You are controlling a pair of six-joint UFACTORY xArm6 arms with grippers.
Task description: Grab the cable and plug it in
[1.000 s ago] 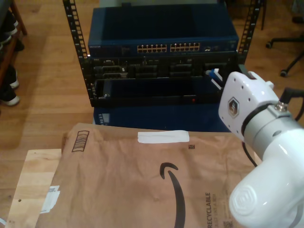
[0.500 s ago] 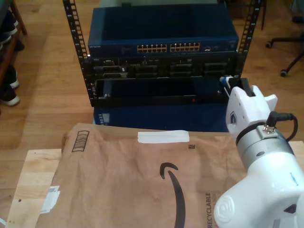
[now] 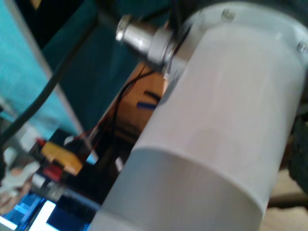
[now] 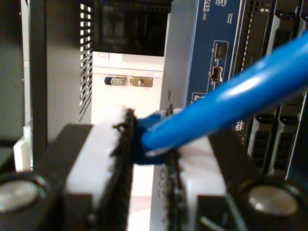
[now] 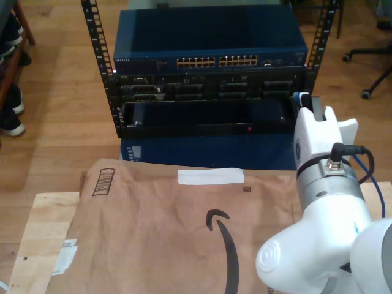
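Note:
The blue cable [image 4: 231, 101] runs slantwise across the second wrist view, and my second gripper [image 4: 147, 139] is shut on its end between white padded fingers [image 4: 96, 159]. In the exterior view, my second gripper [image 5: 304, 101] is at the right end of the server rack [image 5: 208, 92], by the right rack post, below the level of the switch's row of ports [image 5: 217, 61]. A blue tip shows at its jaws. A loop of the cable [image 5: 370, 162] hangs behind the white arm. The plug is hidden. The first wrist view is blurred, with a white arm tube [image 3: 211, 134] close in front.
A brown paper mailer [image 5: 184, 233] lies on a wooden table [image 5: 37, 239] in the foreground. An office chair base [image 5: 367, 55] stands at the exterior view's right on the wood floor. Shoes [image 5: 9, 116] sit at that view's left edge.
My second gripper has moved toward the exterior view's right with the blue cable in it, from in front of the rack's right bays to beside the right post. The wrist has turned.

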